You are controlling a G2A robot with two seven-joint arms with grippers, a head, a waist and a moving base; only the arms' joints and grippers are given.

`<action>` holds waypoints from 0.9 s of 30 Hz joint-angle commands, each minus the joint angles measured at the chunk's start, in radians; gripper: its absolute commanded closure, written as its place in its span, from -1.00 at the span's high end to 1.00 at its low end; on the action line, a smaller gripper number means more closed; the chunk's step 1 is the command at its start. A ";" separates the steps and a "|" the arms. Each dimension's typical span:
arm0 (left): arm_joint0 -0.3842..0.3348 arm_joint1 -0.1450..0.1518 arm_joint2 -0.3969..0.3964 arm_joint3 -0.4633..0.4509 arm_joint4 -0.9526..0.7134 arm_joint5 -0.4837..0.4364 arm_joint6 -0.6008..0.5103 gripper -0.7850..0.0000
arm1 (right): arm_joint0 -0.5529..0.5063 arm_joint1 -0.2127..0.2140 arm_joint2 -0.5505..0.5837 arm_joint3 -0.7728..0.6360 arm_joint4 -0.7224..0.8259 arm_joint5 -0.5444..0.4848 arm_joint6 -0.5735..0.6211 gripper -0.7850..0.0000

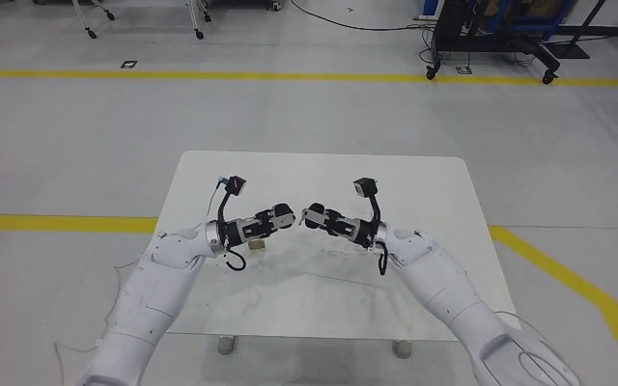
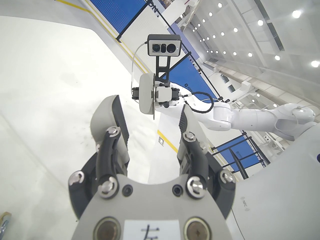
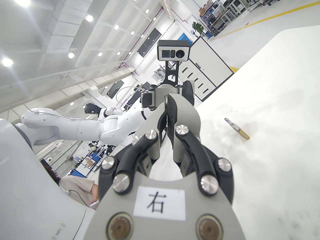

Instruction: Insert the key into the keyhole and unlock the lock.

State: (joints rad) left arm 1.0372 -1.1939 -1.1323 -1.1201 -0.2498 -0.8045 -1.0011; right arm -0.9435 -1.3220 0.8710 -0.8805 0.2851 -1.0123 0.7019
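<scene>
The lock [image 3: 237,128] is lying ungrasped; near it the left gripper [image 2: 150,104] is hovering spread and the right gripper [image 3: 170,104] is pressed together on the key. Grasping the key with the left gripper seems next.

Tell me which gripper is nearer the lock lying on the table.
Left. The lock lies on the table just back from the left gripper, toward the robot. The right gripper hangs beyond the left one, farther from the lock.

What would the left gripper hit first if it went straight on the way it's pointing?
Most likely the right gripper, which faces the left gripper head-on across a small gap.
</scene>
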 commanded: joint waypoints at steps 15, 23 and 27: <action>-0.033 -0.002 0.051 0.048 0.011 0.012 0.004 -0.49 | 0.021 -0.041 0.017 0.056 -0.080 0.000 -0.027 -1.00; -0.038 0.000 0.067 0.051 0.033 0.028 0.013 -1.00 | 0.013 -0.047 0.042 0.060 -0.119 0.000 -0.045 -1.00; -0.039 0.003 0.064 0.052 0.045 0.023 0.024 -1.00 | 0.005 -0.047 0.054 0.054 -0.131 0.000 -0.046 -1.00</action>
State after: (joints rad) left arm 0.9976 -1.1917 -1.0681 -1.0680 -0.2072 -0.7802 -0.9791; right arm -0.9364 -1.3692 0.9222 -0.8252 0.1560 -1.0123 0.6550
